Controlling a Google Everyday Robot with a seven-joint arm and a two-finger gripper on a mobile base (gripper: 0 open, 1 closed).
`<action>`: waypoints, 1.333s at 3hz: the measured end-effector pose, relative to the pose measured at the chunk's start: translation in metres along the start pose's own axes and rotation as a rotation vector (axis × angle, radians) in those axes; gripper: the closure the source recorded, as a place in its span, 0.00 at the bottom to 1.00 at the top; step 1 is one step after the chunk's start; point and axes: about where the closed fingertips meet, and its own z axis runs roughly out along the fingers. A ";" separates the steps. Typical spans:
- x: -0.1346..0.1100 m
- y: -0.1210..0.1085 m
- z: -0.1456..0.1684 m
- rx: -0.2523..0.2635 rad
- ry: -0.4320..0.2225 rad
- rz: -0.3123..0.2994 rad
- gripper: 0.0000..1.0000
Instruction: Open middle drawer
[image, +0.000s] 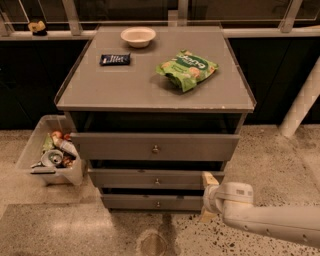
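Camera view shows the hand low by the right end of the middle drawer, with its two fingers apart. That drawer is second from the top in the grey table.

Grey middle drawer, low wide front, small round knob at centre, pincer just beside its right end.

Open floor fronts the middle drawer; gripper at its right end.
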 end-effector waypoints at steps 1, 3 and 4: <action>-0.003 -0.002 0.008 -0.040 -0.007 -0.016 0.00; -0.015 -0.028 0.097 -0.136 -0.040 -0.043 0.00; -0.015 -0.028 0.097 -0.136 -0.040 -0.043 0.00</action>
